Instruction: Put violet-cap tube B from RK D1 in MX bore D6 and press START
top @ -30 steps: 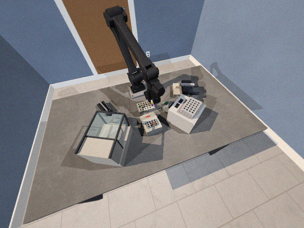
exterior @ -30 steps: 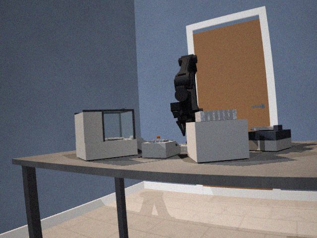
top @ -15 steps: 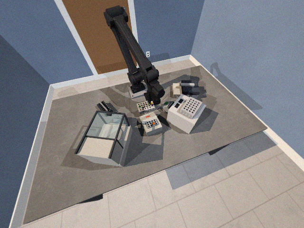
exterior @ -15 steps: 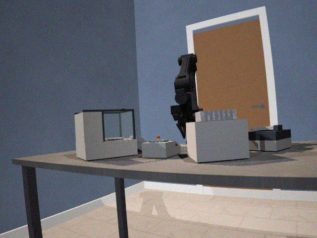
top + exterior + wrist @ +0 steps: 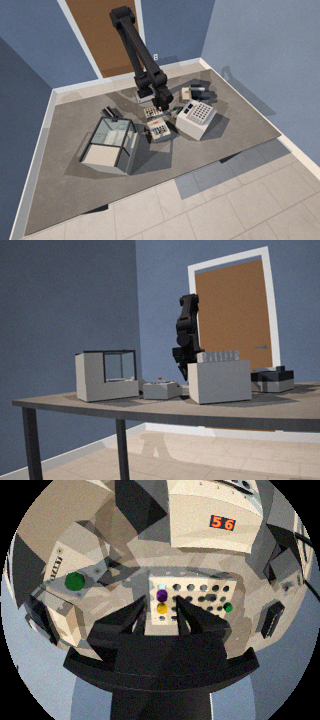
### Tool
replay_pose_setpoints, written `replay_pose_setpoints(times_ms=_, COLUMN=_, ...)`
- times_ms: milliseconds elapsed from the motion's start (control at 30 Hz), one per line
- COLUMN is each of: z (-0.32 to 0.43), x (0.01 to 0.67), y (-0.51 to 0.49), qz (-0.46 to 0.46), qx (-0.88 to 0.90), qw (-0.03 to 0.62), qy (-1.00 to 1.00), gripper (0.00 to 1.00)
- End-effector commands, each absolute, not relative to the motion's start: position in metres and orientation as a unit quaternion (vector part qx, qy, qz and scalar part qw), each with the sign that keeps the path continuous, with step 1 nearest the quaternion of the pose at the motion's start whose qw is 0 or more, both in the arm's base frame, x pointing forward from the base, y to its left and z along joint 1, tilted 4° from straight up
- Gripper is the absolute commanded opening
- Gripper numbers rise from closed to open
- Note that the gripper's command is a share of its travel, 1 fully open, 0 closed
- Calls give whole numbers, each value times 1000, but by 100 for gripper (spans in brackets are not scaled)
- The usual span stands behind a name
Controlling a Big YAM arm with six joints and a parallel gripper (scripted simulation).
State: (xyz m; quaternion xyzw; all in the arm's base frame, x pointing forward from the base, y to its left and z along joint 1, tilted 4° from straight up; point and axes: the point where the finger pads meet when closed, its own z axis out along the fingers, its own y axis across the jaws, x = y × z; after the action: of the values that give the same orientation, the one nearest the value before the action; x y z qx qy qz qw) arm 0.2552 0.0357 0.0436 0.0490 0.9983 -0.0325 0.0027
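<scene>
One rack (image 5: 200, 595), one violet-capped tube (image 5: 162, 595), one yellow-capped tube (image 5: 162, 608), one green; hand (image 5: 162, 619) partly apart, holding nothing.

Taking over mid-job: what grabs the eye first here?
The black arm folds down from the bench's door side, its gripper open over the tube rack, straddling the violet-capped tube and a yellow-capped one. Just beyond, the dry block shows an orange "56".
</scene>
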Motion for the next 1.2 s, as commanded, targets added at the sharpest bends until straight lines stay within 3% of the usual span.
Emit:
replay_pose_setpoints(times_ms=0, z=38, x=258, y=33, qz=-35, qx=49, qw=2, qy=998, gripper=36)
replay_pose_setpoints(times_ms=1167, z=26, x=257, y=32, qz=-35, qx=49, qw=0, qy=998, gripper=36)
